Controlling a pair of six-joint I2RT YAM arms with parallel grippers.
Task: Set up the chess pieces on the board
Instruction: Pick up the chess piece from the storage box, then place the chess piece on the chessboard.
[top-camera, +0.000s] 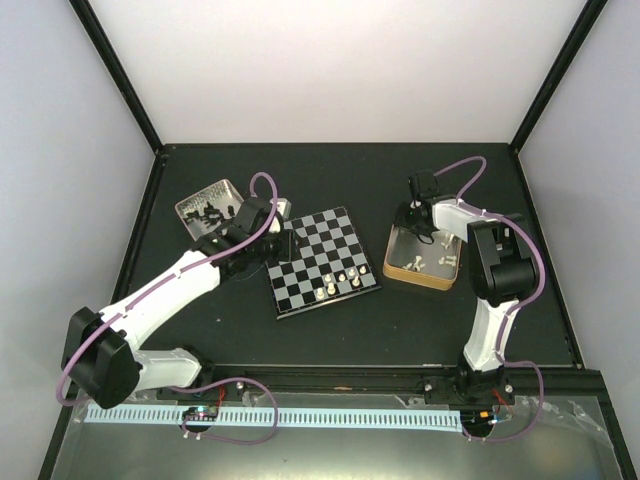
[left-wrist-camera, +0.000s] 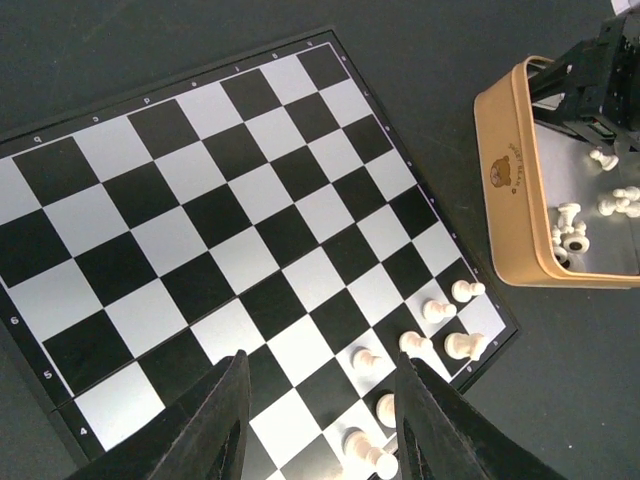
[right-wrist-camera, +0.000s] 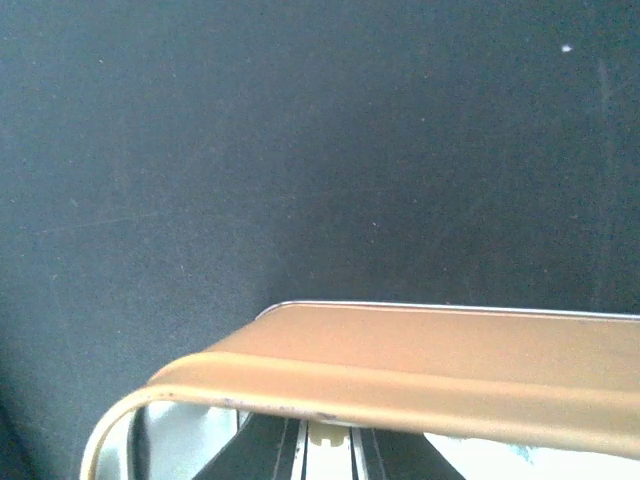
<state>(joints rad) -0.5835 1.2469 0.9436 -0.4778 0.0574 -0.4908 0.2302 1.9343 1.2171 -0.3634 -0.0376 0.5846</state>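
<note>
The board lies flat near the middle of the dark surface, turned slightly askew. A small cluster of white pieces stands on its near right corner squares, with the other squares bare. In the left wrist view these white pieces stand upright on the last two rows by the corner.

The left end effector hovers over the board's left edge. Its fingers are spread with nothing between them, and checkered squares show through the gap.

Behind it, at the far left, a small square tray holds the black pieces in a heap.

To the right of the board, just apart from it, sits the tan box with loose white pieces on its floor, some lying on their sides. The right end effector reaches down inside the box at its far side. In its own wrist view, past the box's rim, the fingers are drawn close together and pinch a cream-white piece.
</note>
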